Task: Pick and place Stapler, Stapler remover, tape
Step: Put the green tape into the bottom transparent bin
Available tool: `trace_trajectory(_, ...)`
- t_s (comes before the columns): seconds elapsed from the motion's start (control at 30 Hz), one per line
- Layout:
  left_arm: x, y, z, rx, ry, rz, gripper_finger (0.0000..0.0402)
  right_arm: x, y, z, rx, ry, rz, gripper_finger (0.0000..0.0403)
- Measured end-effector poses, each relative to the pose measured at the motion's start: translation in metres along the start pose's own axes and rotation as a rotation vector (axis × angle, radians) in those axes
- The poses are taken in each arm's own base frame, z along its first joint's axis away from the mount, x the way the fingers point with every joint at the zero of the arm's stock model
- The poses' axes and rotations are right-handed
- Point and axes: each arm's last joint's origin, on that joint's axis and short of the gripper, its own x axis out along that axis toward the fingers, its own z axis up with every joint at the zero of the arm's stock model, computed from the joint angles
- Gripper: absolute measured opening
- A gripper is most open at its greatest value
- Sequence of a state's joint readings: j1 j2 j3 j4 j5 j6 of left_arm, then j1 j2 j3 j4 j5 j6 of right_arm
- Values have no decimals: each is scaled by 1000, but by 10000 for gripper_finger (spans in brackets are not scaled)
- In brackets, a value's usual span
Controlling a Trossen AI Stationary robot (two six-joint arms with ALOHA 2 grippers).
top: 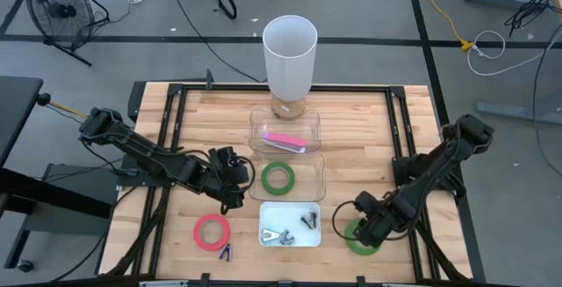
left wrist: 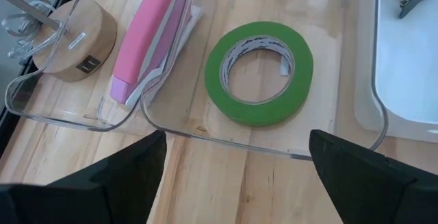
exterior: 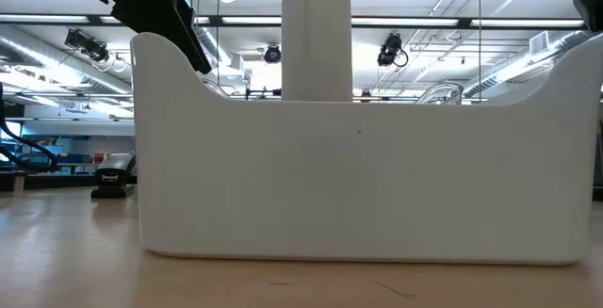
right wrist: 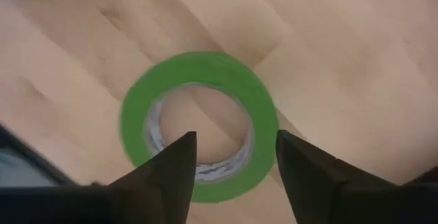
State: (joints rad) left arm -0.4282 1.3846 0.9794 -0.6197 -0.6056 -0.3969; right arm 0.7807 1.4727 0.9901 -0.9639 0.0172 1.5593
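Landmark: white tray [top: 291,237] at the near table edge.

Step in hand, as I judge it: picking tape. Right gripper [top: 363,232] hangs just right of the white tray, over a green roll [top: 359,238] lying flat on the bare wood. Right wrist view: fingers parted a moderate way, holding nothing, tips over the near part of the ring [right wrist: 200,125], one tip over its hole, the other over its rim. Contact with the roll can't be told. Next move likely needs a drop so one finger goes in the hole and one outside the wall, then a close, lift, and carry to a bin.

Left of the white tray: red roll [top: 212,231] and a small purple remover [top: 226,252], both on wood, untouched. The tray itself holds small metal bits, too small to name.

Just beyond the tray: clear bin [top: 292,177] with a second green roll [top: 277,177] flat inside. Left gripper [top: 231,184] sits just left of that bin, spread wide and empty, well off the red roll.

Farther still: another clear bin [top: 285,130] with the pink stapler [top: 287,141] in it, so that item looks placed.

Farthest: tall white lamp [top: 290,56] on a round wooden base.
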Motion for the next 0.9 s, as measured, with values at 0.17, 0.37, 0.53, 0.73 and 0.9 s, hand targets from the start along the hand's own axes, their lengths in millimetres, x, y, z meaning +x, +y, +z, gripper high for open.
trace_trajectory(0.17, 0, 0, 0, 0, 0, 0, 362, 9, 2, -4, -12, 6, -41, 223)
trace_trajectory(0.37, 0, 0, 0, 0, 0, 0, 362, 21, 3, -7, -22, 3, -91, 237)
trace_trajectory(0.53, 0, 0, 0, 0, 0, 0, 362, 33, -2, -9, 13, 0, -127, 238)
trace_trajectory(0.73, 0, 0, 0, 0, 0, 0, 362, 51, -8, -11, 44, 29, -89, 238)
trace_trajectory(0.9, 0, 0, 0, 0, 0, -1, 362, 63, -17, -11, 43, 45, -86, 238)
